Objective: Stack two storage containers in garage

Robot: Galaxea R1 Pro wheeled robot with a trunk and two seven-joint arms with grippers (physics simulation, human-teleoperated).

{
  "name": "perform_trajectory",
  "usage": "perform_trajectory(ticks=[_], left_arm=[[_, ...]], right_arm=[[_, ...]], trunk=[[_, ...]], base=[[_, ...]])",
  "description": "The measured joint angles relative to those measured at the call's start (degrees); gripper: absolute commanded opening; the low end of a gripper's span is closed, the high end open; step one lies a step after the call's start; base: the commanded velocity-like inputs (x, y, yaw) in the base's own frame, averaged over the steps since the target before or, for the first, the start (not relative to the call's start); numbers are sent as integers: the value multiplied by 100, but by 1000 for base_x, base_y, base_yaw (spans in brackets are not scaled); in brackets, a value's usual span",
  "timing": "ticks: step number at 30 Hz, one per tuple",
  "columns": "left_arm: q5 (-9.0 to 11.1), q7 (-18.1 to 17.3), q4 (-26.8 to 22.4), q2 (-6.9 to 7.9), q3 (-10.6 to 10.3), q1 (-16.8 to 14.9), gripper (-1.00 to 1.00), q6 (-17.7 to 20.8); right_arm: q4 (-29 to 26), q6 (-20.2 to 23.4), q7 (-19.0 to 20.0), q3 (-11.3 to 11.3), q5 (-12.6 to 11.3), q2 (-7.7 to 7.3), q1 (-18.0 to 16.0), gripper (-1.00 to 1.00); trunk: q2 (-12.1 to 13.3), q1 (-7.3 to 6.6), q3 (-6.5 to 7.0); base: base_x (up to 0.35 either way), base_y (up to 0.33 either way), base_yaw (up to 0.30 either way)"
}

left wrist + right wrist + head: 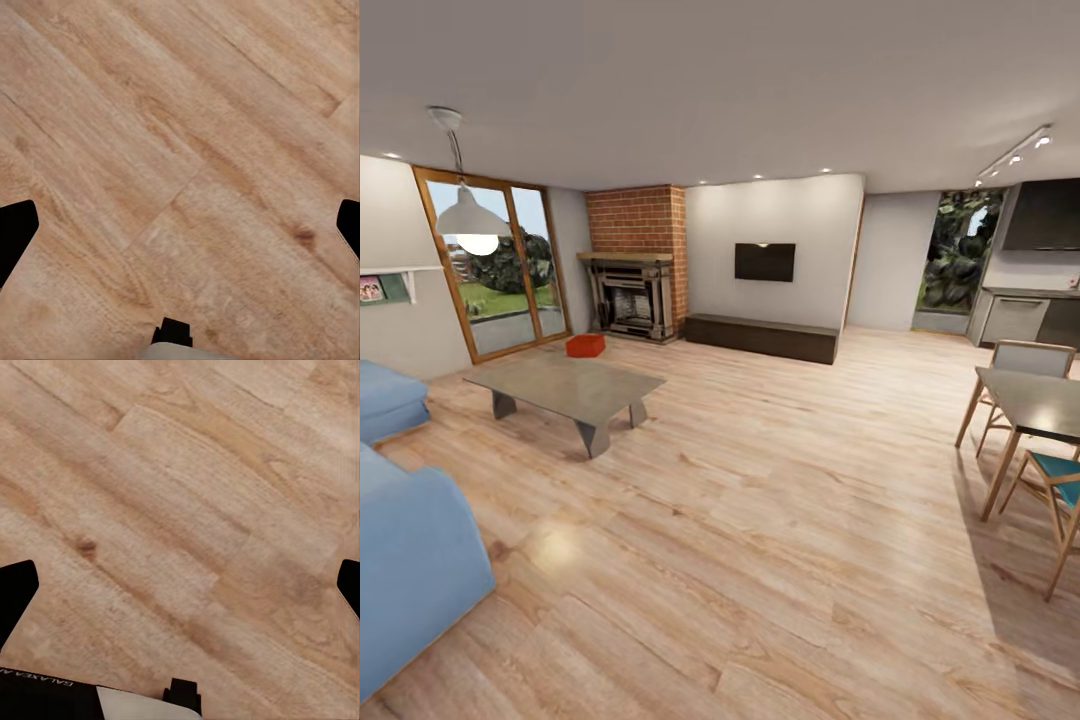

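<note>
One orange-red storage container [586,345] sits on the light wood plank floor of the living room, far ahead on the left, in front of the brick fireplace [632,290] and beyond the grey coffee table [565,386]. The garage is out of view. My left gripper [180,229] hangs open over bare planks, its dark fingertips [15,232] at the picture's two sides with nothing between them. My right gripper [180,589] is also open over bare planks, fingertips [15,592] wide apart and empty.
A blue sofa [405,560] stands close on the left. A dining table [1035,400] with wooden chairs [1055,500] is on the right. A dark low cabinet [760,337] lines the far wall under a TV. A wide stretch of wood floor [760,520] lies ahead.
</note>
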Motion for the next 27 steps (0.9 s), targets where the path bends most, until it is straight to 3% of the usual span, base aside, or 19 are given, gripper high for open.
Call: perform_trajectory(ticks=[27], left_arm=[[0, 4, 1, 0, 0, 0, 100, 0]], right_arm=[[0, 0, 0, 0, 3, 3, 0, 100]], trunk=[[0, 0, 0]], base=[[327, -1, 0]])
